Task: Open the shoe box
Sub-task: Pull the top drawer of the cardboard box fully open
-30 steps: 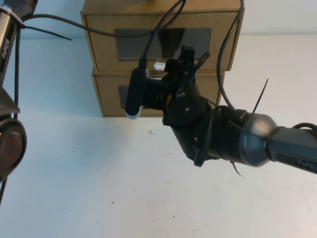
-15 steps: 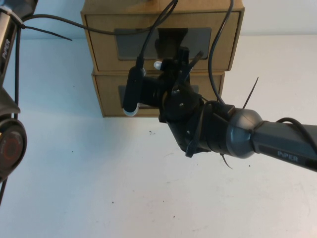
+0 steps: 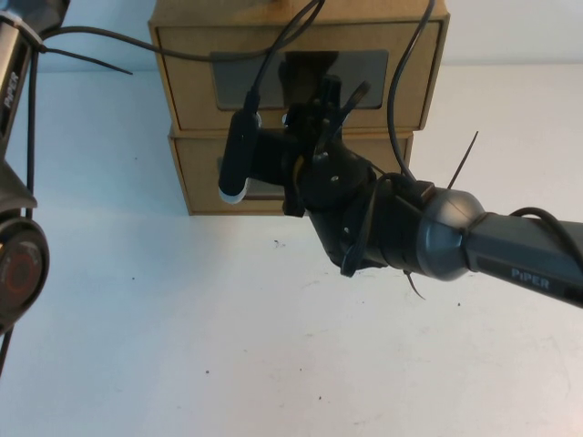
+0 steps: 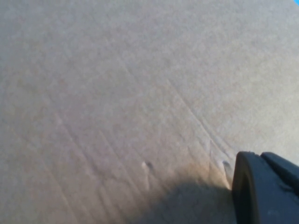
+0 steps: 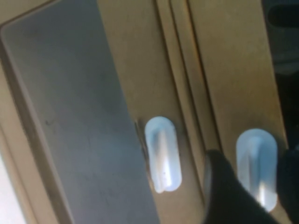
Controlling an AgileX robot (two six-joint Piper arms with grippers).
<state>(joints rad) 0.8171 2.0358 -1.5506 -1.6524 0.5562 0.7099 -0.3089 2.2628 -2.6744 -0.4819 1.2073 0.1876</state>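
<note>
Right gripper [image 3: 340,96] at the box fronts: we see its fingers [image 5: 223,186] standing apart on either side of a white pull [image 5: 256,161], jaws open; we cannot tell whether they press it. Only the right wrist view shows this pull. It also shows a second pull [image 5: 162,154] just beside a grey window [image 5: 70,116], with the seam between the two fronts running between the pulls. Both pulls are oblong, and their long axes lie along that seam. From the high view we cannot tell which box the straddled pull belongs to, since the wrist and its camera [image 3: 237,157] cover it.

The high view gives the wider scene. The upper shoe box [image 3: 182,64] sits on the lower shoe box [image 3: 196,177] at the far side of the white table [image 3: 182,319], fronts facing the robot, long sides running left to right.

The left gripper [image 4: 264,191] hangs close over plain cardboard [image 4: 117,93], seen only from the left wrist; open or shut, we cannot tell. The left arm [image 3: 14,255] stands at the table's left edge.
</note>
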